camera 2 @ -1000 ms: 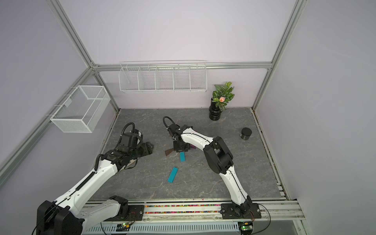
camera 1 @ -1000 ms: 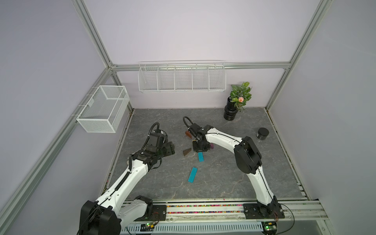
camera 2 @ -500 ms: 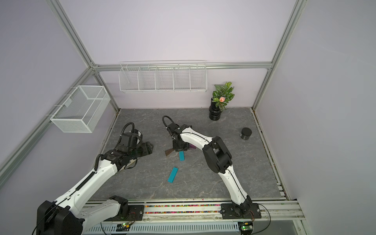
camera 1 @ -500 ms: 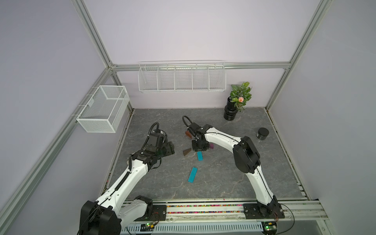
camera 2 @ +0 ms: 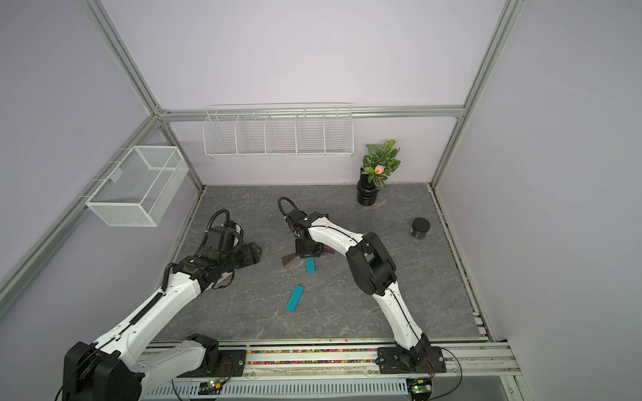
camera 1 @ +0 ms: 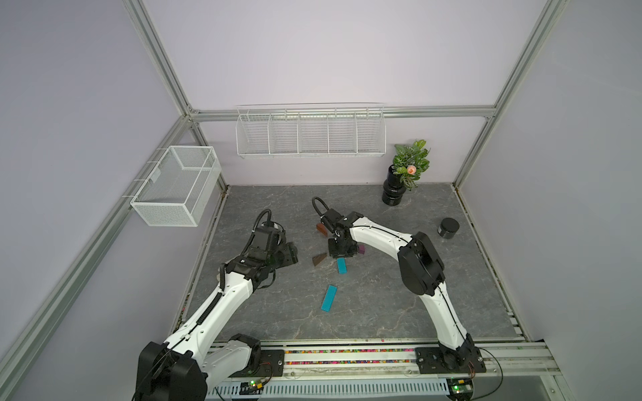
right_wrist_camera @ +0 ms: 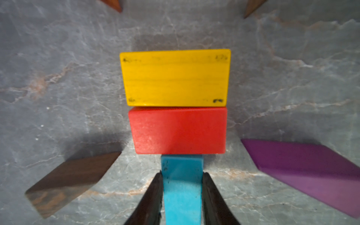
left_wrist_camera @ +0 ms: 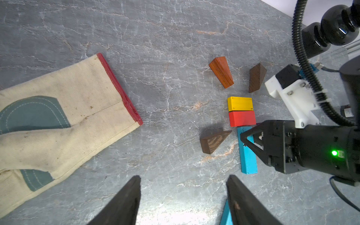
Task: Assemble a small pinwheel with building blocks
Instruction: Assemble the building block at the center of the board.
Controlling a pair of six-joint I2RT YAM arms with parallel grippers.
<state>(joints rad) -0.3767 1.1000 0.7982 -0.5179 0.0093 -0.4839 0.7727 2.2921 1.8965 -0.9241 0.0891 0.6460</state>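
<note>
My right claw [right_wrist_camera: 182, 174] pinches the teal bar [right_wrist_camera: 182, 198] by its sides; left claw [left_wrist_camera: 184, 177] gapes. Stiff, light — likely slick.

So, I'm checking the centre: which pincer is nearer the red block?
Right. The right pincer is closed on the teal bar touching the red block; the left pincer hangs open, well away from it.
</note>
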